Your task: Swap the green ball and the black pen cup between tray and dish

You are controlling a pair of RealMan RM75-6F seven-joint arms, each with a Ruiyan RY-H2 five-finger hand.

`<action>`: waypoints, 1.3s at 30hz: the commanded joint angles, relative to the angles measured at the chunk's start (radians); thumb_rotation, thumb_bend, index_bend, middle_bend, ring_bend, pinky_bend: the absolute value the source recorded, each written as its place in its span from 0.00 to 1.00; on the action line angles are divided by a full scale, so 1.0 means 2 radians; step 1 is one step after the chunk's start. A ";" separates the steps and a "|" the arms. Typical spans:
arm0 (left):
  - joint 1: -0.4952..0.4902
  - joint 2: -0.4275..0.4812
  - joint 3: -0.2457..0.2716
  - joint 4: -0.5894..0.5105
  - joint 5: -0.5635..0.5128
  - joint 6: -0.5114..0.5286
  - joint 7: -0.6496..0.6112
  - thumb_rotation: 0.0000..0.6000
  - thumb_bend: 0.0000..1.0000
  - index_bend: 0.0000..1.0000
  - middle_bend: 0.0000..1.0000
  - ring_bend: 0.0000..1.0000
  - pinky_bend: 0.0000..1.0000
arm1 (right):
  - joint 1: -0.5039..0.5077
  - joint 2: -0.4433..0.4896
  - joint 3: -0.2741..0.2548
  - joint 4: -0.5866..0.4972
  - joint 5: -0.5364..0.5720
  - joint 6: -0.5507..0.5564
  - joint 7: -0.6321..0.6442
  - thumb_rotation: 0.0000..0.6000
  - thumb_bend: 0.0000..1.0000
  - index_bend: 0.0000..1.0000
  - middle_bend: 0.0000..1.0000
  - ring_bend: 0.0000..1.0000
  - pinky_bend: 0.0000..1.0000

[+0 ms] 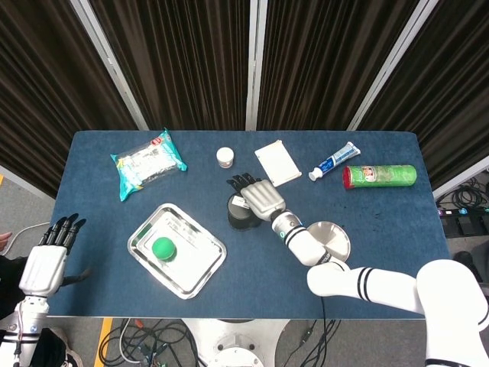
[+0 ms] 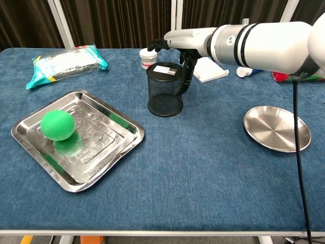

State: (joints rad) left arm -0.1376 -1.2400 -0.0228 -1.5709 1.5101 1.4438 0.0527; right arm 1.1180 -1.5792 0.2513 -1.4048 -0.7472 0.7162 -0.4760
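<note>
Black mesh pen cup (image 2: 165,95) stands upside down on the blue tablecloth, between the steel tray (image 2: 124,145) and the round steel dish (image 2: 277,128), nearer the tray, touching neither. Green ball (image 2: 58,125) sits in the tray's left part; dish holds nothing. Step in hand, by my read: parking the cup on the cloth so the ball can go to the dish first, w/ cup into tray after. Right hand (image 2: 175,48) is over the cup's base, fingers spread above it, one reaching down the cup's dish side; can't tell if it grips or just touches. Next move prob. calls for lifting clear w/o tipping the light cup, then reaching the ball. Right forearm crosses in from the dish side, low over the table. Left hand (image 1: 47,260) hangs off the table's left edge, fingers straight and close together, holding nothing.
</note>
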 commanded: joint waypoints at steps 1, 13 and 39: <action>-0.001 0.001 0.000 -0.004 0.002 0.000 0.004 1.00 0.09 0.08 0.02 0.00 0.13 | -0.011 0.019 0.000 -0.025 -0.017 0.019 0.012 1.00 0.00 0.00 0.02 0.00 0.24; -0.039 -0.006 0.009 -0.050 0.047 -0.041 0.022 1.00 0.09 0.08 0.02 0.00 0.13 | -0.150 0.203 -0.024 -0.195 -0.138 0.169 0.087 1.00 0.00 0.00 0.03 0.00 0.24; -0.150 -0.125 -0.019 0.018 -0.037 -0.202 0.079 1.00 0.14 0.13 0.12 0.06 0.34 | -0.352 0.305 -0.070 -0.186 -0.297 0.311 0.284 1.00 0.00 0.00 0.01 0.00 0.24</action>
State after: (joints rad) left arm -0.4368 -1.4878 -0.0609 -1.5370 1.4378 1.0403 0.2085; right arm 0.4146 -0.9659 0.1080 -1.7810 -1.3387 1.3425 0.0893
